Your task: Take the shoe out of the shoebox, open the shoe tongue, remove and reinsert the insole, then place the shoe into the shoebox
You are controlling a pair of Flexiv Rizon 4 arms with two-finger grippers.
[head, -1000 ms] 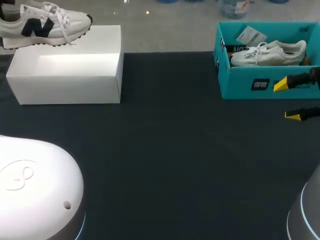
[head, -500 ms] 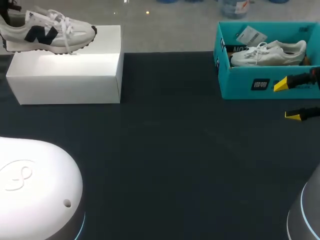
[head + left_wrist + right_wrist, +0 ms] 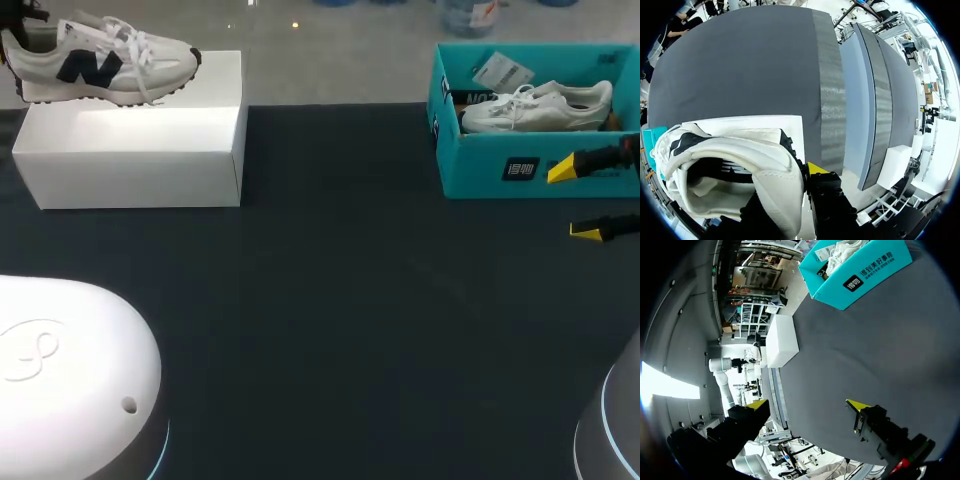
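A white sneaker [image 3: 100, 62] with a dark side logo hangs just above the back of the white shoebox [image 3: 130, 150] at the table's far left, toe pointing right. My left gripper [image 3: 790, 185] is shut on its heel collar; one yellow-tipped finger [image 3: 815, 167] lies outside the heel and the other is hidden inside the shoe [image 3: 740, 160]. In the left wrist view the box top [image 3: 747, 121] lies under the toe. My right gripper [image 3: 575, 200] stands open near the table's right edge, nothing between its fingers, as the right wrist view confirms [image 3: 807, 405].
A teal box [image 3: 520, 165] at the far right holds another white sneaker [image 3: 535, 105] and a paper tag, just behind my right gripper. It also shows ahead of that gripper [image 3: 860, 275]. White arm bases fill the near left [image 3: 70, 370] and near right corners.
The left gripper has carried the sneaker a little to the right over the white box and levelled it. The right arm has not moved.
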